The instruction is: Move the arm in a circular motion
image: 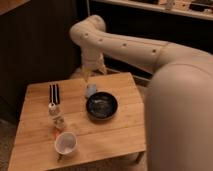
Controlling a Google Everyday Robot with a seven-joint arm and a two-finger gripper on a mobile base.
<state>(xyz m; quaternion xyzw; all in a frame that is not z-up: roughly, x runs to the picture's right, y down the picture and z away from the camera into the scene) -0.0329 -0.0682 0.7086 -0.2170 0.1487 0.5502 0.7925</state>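
You get dim, warm light on the table [112, 137]; the background is dark; gripper [88, 76] and everything else look soft.
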